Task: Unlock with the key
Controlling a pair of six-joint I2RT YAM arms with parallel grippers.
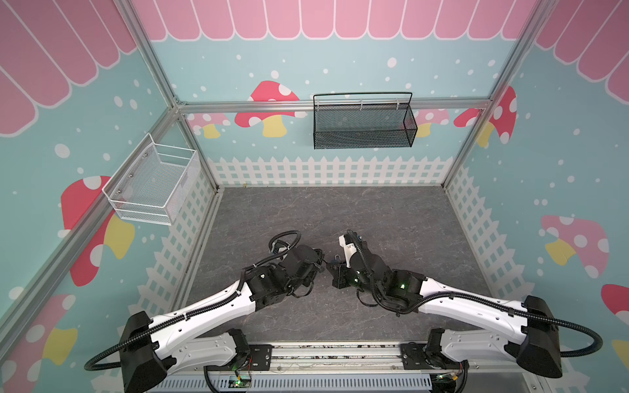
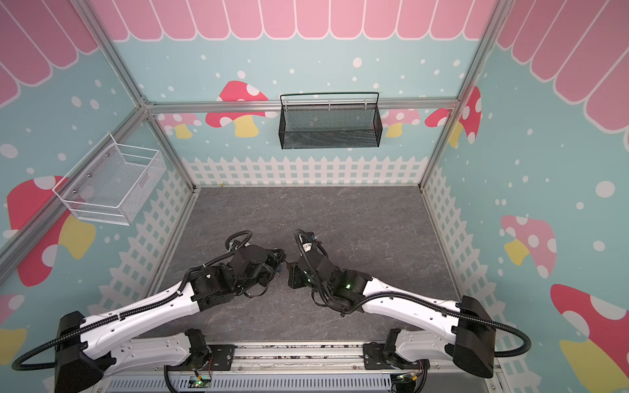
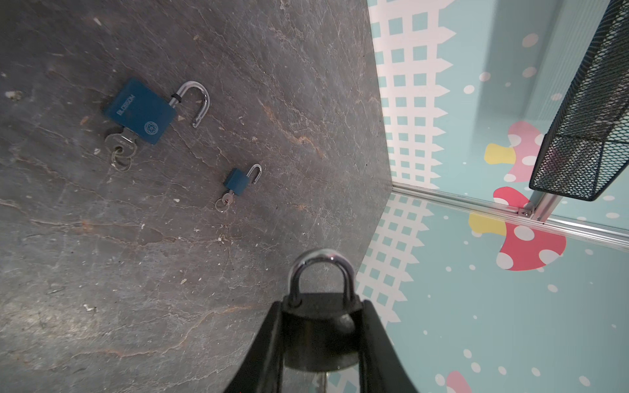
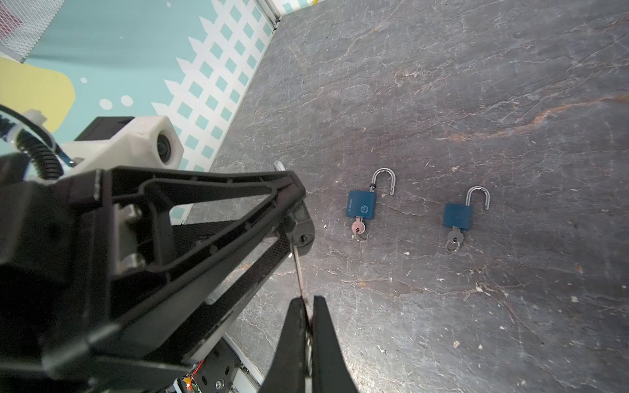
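The right gripper [image 4: 308, 301] is pinched shut on the head of the key [image 4: 298, 268], which sits between its two black tapered fingers. The key's thin bare-metal blade runs straight out past the fingertips, its long axis in line with them, and points at the underside of the padlock [image 3: 320, 335]. It meets that face close to a dark keyhole; whether the tip is inside cannot be told. The left gripper [image 3: 321, 306] clamps the padlock's rounded dark-grey metal body between its black ribbed fingers. The padlock's long axis crosses those fingers: its polished steel shackle [image 3: 320, 260], a closed U seated in the body, sticks out on one side, and the keyhole face turns the other way, toward the key. In both top views the grippers meet tip to tip over the near middle of the table [image 1: 374, 221], a grey, stone-veined, scuffed surface. Farther out a blue padlock [image 4: 361, 203] and a second blue padlock [image 4: 457, 216] lie flat, both rectangular, with shackles swung open and a ringed key in each base
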